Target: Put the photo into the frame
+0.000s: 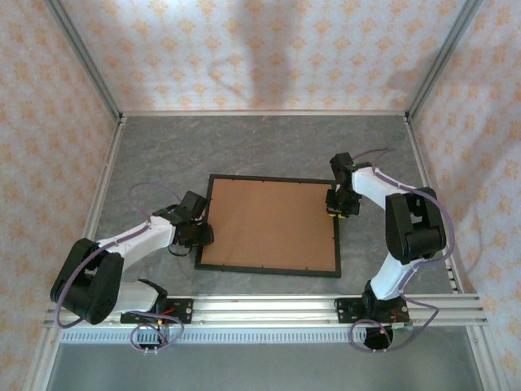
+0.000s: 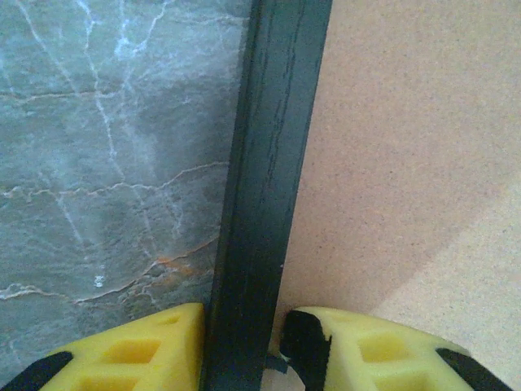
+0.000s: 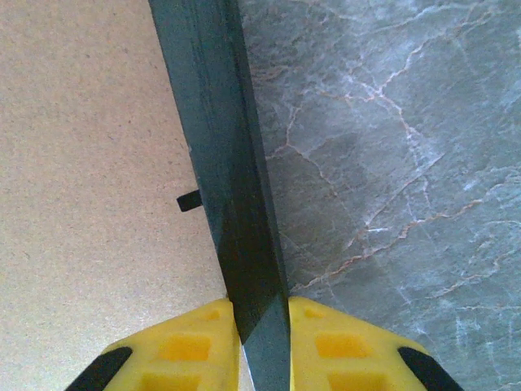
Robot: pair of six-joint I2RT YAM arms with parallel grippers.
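Item 1. My left gripper (image 2: pixel 240 350): I am straddling the left rail of the frame (image 2: pixel 273 147) with the yellow fingers (image 2: pixel 138 354), one on the table side and one on the board side. The outer finger is lying against the rail. A thin sliver is showing at the inner black pad, so I cannot tell whether I am pinching the rail or only flanking it.

Item 2. My right gripper (image 3: pixel 262 326): I am pressing both yellow fingers against the opposite right rail, clamping it between them.

Item 3. The frame: it is lying flat near the middle of the table, long sides running left to right, back facing up. It is showing as a thin black rectangle with a faint wood grain. A plain brown backing board (image 1: pixel 273 224) is sitting inside it, speckled and matt, with light falling unevenly across it. A small black tab (image 3: pixel 189 200) is jutting from the right rail over the board.

Item 4. The table (image 1: pixel 244 147): grey stone-look surface with pale and rusty veins.

Item 5. Surroundings: walls (image 1: pixel 244 57) in cream paper with a repeating orange motif are enclosing the table on three sides, and a metal rail (image 1: pixel 269 305) is carrying both arm bases at the near edge.
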